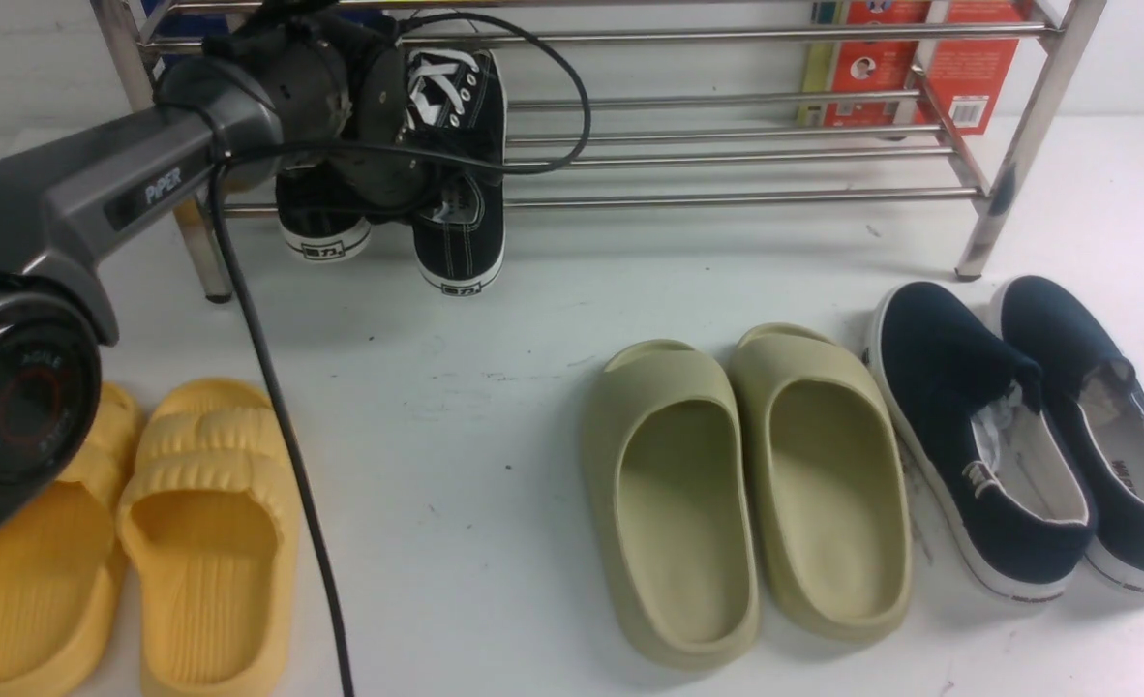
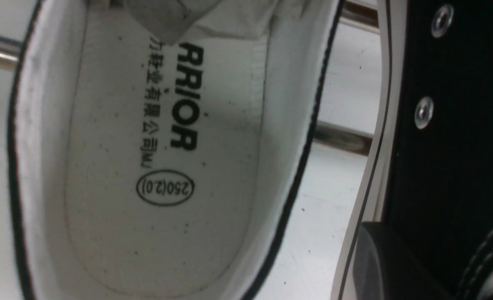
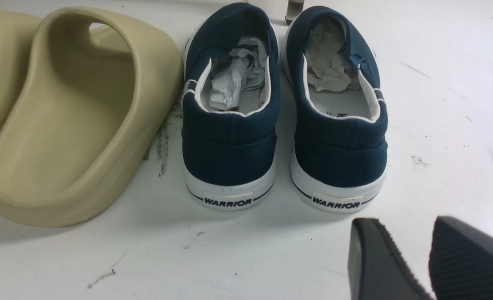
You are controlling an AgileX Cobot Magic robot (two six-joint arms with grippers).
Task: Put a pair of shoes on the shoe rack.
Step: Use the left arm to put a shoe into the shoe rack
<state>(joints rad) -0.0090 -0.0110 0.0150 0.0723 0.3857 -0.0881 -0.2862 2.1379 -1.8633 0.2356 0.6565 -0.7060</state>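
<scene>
left pincer (image 1: 400, 179) narrow, clamped on one shoe of pair (image 1: 461, 232) | long axis 12–6 o'clock, toes 12 on shoe rack (image 1: 727, 198) | right pincer (image 3: 426, 266) agape, empty, well apart

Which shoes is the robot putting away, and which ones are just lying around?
For the job: black sneakers, shoe rack.
Just lying about: yellow slides, olive slides, navy slip-ons, red box behind the rack.

L arm (image 1: 98, 198) extended fwd; end effector (image 1: 417, 174) prob. clamped.
</scene>
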